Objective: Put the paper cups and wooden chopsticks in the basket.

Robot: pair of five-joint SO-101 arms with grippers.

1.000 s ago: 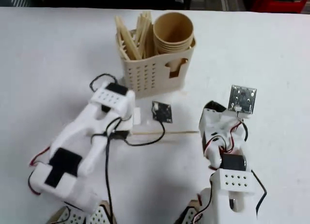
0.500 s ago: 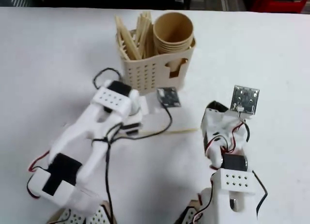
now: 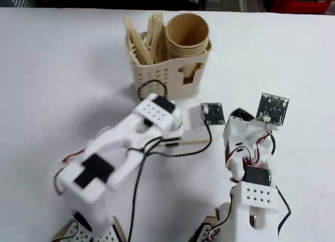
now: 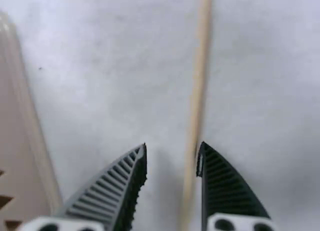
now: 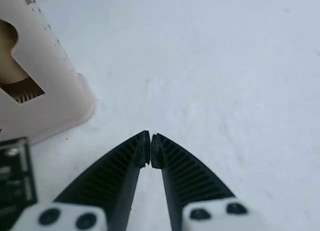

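Observation:
A beige basket [image 3: 170, 74] stands at the back middle of the table, holding a stack of paper cups [image 3: 187, 32] and several wooden chopsticks [image 3: 144, 37]. One loose chopstick [image 3: 194, 141] lies flat on the table in front of it. In the left wrist view my left gripper [image 4: 172, 148] is open and low over the table, with that chopstick [image 4: 200, 81] lying between its fingers, close to one fingertip [image 4: 207, 161]. My right gripper [image 5: 150, 138] is shut on nothing, a little way from the basket [image 5: 40, 91].
The left arm [image 3: 125, 147] lies across the table's middle, its cable looping over the loose chopstick. The right arm [image 3: 248, 153] stands close beside it. White table stretches out to the left and right of the basket.
The left arm has swung to the right along the loose chopstick, bringing its gripper close to the right arm. The right arm has shifted only slightly.

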